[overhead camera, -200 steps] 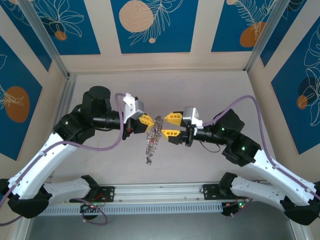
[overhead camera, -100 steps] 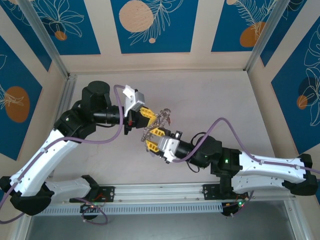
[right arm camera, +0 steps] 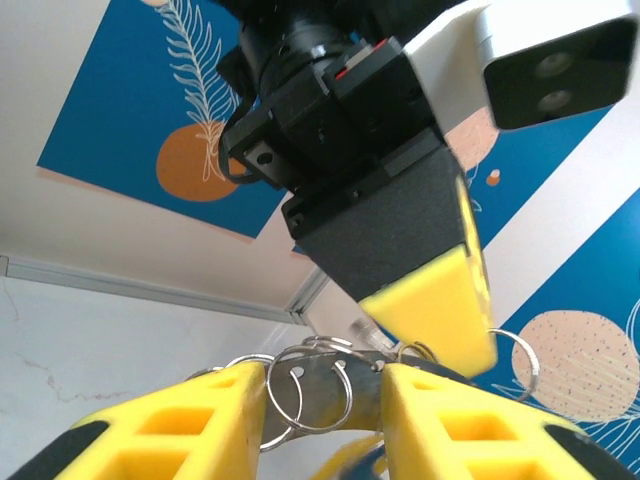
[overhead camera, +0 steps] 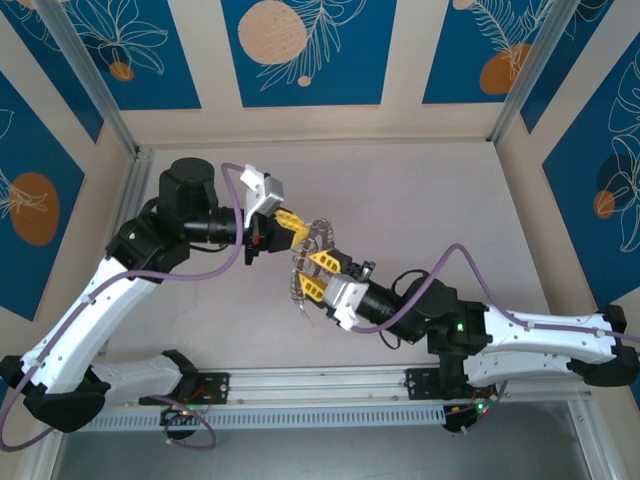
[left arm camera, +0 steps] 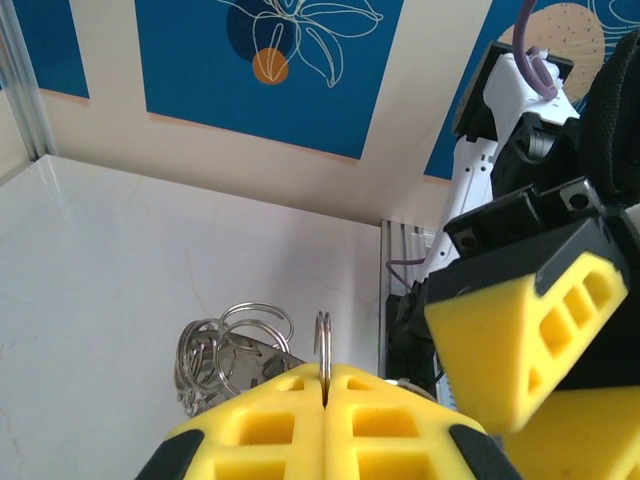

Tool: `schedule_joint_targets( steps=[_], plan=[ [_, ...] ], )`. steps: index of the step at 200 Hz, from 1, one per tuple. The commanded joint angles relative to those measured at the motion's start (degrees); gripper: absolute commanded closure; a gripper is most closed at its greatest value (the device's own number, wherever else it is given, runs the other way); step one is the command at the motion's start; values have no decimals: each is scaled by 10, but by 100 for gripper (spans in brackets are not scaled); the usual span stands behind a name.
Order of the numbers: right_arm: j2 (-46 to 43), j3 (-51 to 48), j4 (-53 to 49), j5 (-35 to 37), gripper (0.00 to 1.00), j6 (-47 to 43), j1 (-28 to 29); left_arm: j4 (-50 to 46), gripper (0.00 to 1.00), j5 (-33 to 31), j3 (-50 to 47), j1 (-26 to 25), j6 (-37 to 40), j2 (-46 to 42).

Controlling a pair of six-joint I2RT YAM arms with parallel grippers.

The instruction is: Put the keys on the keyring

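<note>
Left gripper (overhead camera: 293, 228): clenched on the keyring; in your left wrist view the two yellow fingers (left arm camera: 270, 425) meet flat at the bottom centre, with a thin edge of the ring standing upright in the seam between them
Right gripper (overhead camera: 315, 273): just below and right of the left one in the top view, pointing up-left at it; in your right wrist view its fingers (right arm camera: 190, 425) stand apart at the bottom of the frame with wire loops lying between them; you cannot tell whether they pinch the loops or merely bracket them
Keyring (overhead camera: 311, 243): a little left of centre in the top view, held off the counter between the two grippers; a cluster of silver loops hangs to the lower left of the left gripper's fingers in the left wrist view
Counter (overhead camera: 430, 190): pale, marbled, bare around the arms
Arms: left one reaches in from the lower left, right one from the lower right, both meeting near the frame's middle
Backdrop: blue wall panels (overhead camera: 300, 50) with orange discs and white leaf outlines along the top
</note>
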Motion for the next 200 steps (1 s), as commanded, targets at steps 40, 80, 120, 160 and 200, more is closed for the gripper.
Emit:
schedule_joint_targets(
  steps=[40,80,120,160,200],
  plan=[
    [-13,0,29,40,64,-53,4,52,100,47,17,18,-29,-7],
    [-13,2,30,41,66,-59,-6,53,100,51,16,20,-31,-7],
    [-8,4,38,52,70,-85,-11,58,100,58,15,22,-38,-7],
    [-23,4,30,42,70,-77,-8,61,100,62,13,24,-41,-6],
    [-38,-1,29,34,69,-69,-6,64,100,62,13,26,-46,-5]
  ],
)
